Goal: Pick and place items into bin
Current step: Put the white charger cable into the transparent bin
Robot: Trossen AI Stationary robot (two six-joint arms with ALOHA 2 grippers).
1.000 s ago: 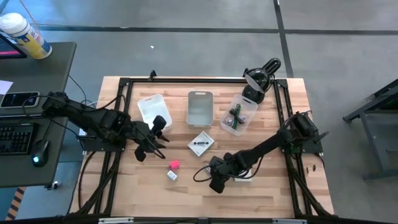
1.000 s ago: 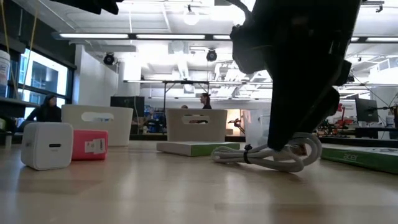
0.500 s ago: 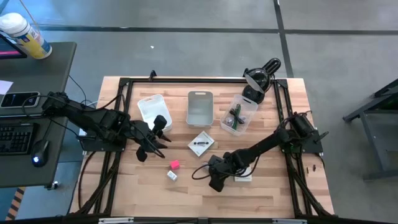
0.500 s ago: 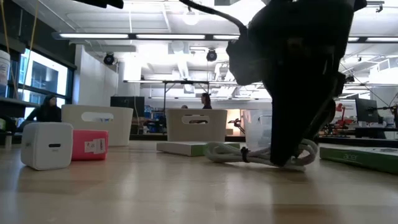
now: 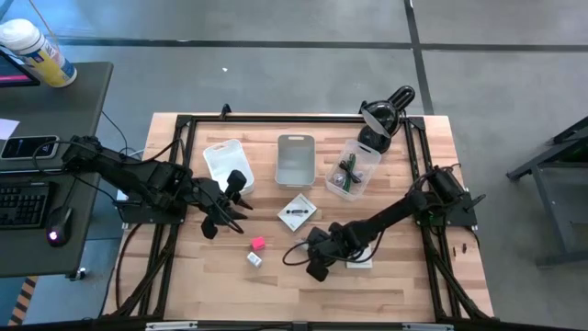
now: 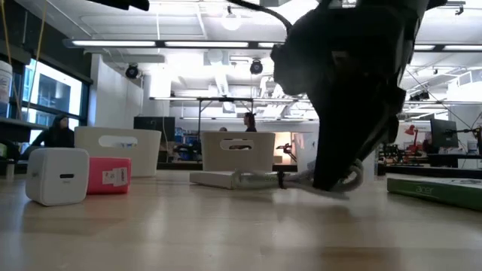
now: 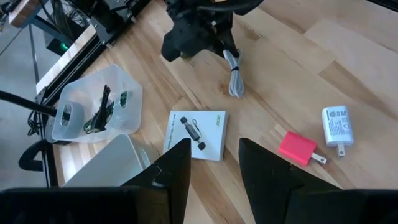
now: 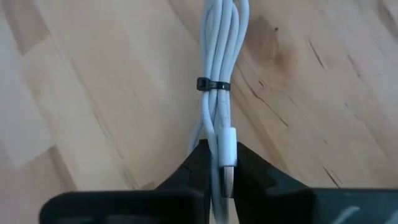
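1. Right gripper (image 8: 219, 168) has closed from wide onto the white bundled cable with black tie (image 8: 217, 68), near the table's middle.
2. Grasp looks secured; lifting toward a bin comes next.
3. Left gripper (image 7: 214, 165) hovers part-open, empty, near the left edge.

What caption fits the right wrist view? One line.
Right end effector pinched on a tied white cable bundle on the wooden table.

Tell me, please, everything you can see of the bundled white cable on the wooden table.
The bundled white cable is folded into several parallel strands and cinched by a thin black tie, with a white plug at one end. It lies on the wooden table, near the middle, with the right gripper shut on its plug end.
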